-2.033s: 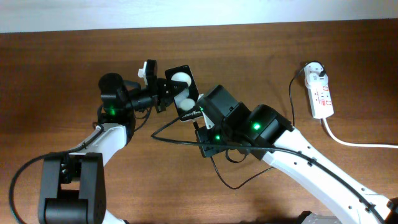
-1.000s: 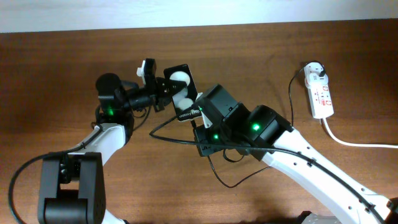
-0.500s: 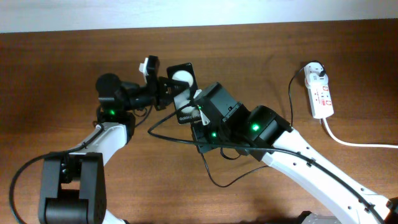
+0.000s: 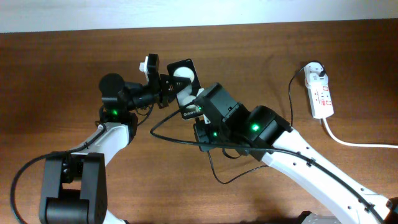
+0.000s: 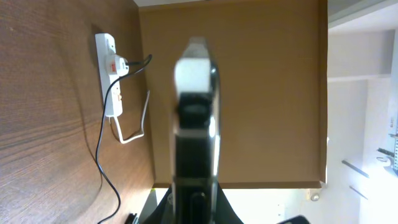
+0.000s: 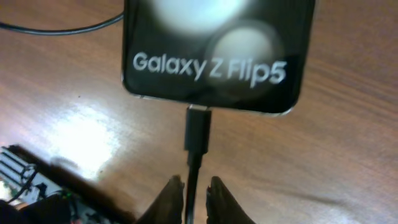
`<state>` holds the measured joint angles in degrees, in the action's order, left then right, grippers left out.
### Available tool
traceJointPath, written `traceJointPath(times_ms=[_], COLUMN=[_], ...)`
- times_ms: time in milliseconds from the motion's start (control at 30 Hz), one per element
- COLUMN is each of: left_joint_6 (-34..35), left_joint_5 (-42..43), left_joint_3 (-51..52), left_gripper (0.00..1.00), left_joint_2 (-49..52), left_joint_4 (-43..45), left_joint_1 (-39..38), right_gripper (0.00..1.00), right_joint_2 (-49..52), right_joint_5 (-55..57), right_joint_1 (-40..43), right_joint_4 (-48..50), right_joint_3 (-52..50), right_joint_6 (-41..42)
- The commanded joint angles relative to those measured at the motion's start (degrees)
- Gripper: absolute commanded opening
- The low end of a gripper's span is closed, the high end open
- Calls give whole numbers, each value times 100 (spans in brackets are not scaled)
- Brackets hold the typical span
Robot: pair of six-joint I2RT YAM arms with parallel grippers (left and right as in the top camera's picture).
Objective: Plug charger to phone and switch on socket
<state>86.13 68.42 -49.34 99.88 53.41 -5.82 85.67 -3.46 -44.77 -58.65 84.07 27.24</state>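
Hold the thin black charger cable [image 6: 198, 130], loose between right gripper's fingers, square to the glossy black phone [image 6: 211, 56] clamped in left gripper [image 4: 168, 88].

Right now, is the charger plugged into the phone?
Looks plugged in: in the right wrist view the tip of the charger meets the bottom edge of the phone with no gap. Whether it is fully home, cannot tell.

The phone [image 4: 184, 73], clamped in the left gripper [image 4: 166, 89], has barely moved. The slack loop of the charger [image 4: 176, 138], well away from the socket, has changed shape.
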Motion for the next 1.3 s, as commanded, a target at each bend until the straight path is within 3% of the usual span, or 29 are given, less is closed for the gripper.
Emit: traceJointPath(times_ms=[0, 267, 667, 800, 933, 1100, 1200, 1267], left_joint_6=[-94, -90, -90, -807, -1038, -1220, -1709, -2175], left_joint_5=[389, 990, 1722, 1720, 1287, 822, 802, 758], left_joint_3=[-63, -63, -63, -63, -63, -166, -557, -966], left_gripper=[0, 0, 0, 0, 0, 0, 0, 0], left_joint_2=[-46, -46, -46, -46, -46, -46, -46, -46], left_joint_4=[55, 55, 59, 57, 133, 1073, 837, 74], left_joint_1=[20, 17, -302, -297, -350, -533, -678, -752], right_gripper=[11, 4, 4, 18, 44, 71, 80, 84], right_joint_2=[0, 0, -57, -470, -1379, -2959, -3792, -4266], right_joint_5=[269, 273, 431, 415, 417, 472, 861, 1069], right_joint_1=[11, 15, 15, 15, 15, 15, 15, 15], right_joint_4=[125, 348, 654, 291, -570, -1250, -1318, -1316], right_joint_3=[9, 9, 15, 26, 98, 243, 240, 240], right_joint_6=[28, 26, 24, 26, 24, -444, -472, -470])
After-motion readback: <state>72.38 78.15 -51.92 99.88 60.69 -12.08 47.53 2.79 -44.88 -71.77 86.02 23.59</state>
